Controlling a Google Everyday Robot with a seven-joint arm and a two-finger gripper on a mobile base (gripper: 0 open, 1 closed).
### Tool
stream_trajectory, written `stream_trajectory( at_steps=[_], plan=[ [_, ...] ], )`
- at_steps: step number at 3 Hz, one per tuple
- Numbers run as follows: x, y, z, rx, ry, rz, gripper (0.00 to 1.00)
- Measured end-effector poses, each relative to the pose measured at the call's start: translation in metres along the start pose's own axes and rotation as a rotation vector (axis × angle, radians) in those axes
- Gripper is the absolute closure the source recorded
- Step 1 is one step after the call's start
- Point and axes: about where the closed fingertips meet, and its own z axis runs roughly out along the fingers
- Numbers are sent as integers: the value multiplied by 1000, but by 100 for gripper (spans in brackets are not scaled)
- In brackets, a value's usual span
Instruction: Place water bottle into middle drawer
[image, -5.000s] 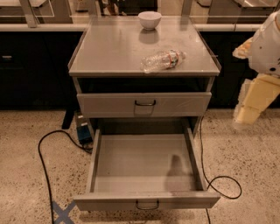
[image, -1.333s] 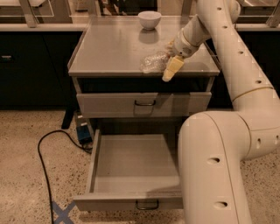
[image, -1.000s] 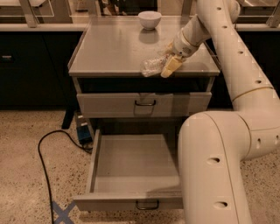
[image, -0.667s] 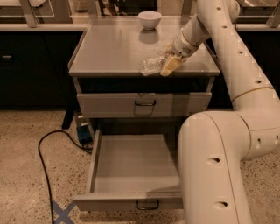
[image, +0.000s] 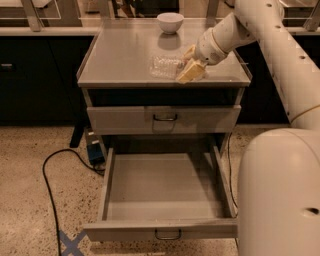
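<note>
On the grey cabinet top (image: 120, 55), the clear plastic water bottle (image: 164, 66) lies before the white bowl (image: 170, 22), gripper (image: 188, 63) apparently touching its right end.

Grey cabinet top (image: 115, 65) with two things on it.
A white bowl (image: 170, 22) stands at the back edge; the bottle (image: 161, 66) lies on its side (nearer the front), gripper (image: 184, 65) at its right end.

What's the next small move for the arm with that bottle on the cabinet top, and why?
Probably firm up the grasp and lift the water bottle slightly. The pincer is at the right end of the bottle, which lies on its side on the cabinet top, and the middle drawer below is already pulled open.
</note>
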Motion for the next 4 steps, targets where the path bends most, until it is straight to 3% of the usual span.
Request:
stream_trajectory(
  at_steps=[1, 2, 4],
  plan=[
    [-37, 44, 16, -73, -150, -39, 100],
    [-40, 68, 43, -146, -161, -34, 100],
    [-32, 74, 49, -138, -135, -20, 100]
  ],
)
